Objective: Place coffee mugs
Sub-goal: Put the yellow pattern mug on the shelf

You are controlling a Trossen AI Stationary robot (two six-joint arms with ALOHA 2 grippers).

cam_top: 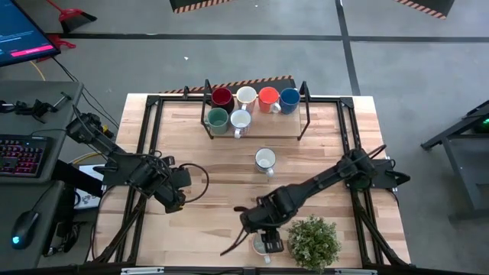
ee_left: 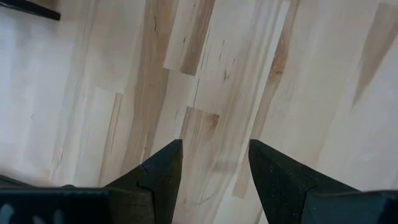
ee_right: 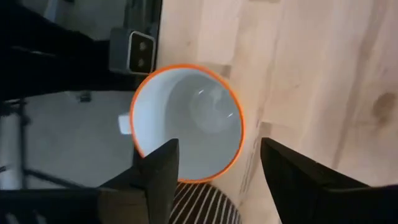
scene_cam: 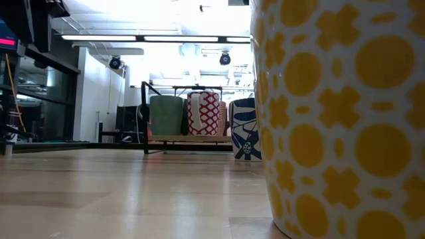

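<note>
Six mugs stand on the black rack's shelf (cam_top: 256, 130) at the far edge: dark red (cam_top: 222, 97), white (cam_top: 246, 95), orange (cam_top: 268, 98), blue (cam_top: 289, 98), teal green (cam_top: 218, 118) and white (cam_top: 240, 119). A white mug (cam_top: 265, 160) stands upright mid-table. A yellow-patterned, orange-rimmed mug (ee_right: 186, 124) stands upright at the near edge and fills the right of the low view (scene_cam: 339, 113). My right gripper (ee_right: 219, 144) hangs open above it, one finger over its opening and one outside its wall. My left gripper (ee_left: 215, 144) is open over bare wood on the left (cam_top: 174, 200).
A green potted plant (cam_top: 313, 241) stands at the near edge, just right of the yellow-patterned mug. The low camera's small grey box (ee_right: 142, 53) sits close beside that mug. Black frame rails (cam_top: 153, 145) run along the table's left and right sides. Bare wood lies between the rack and the arms.
</note>
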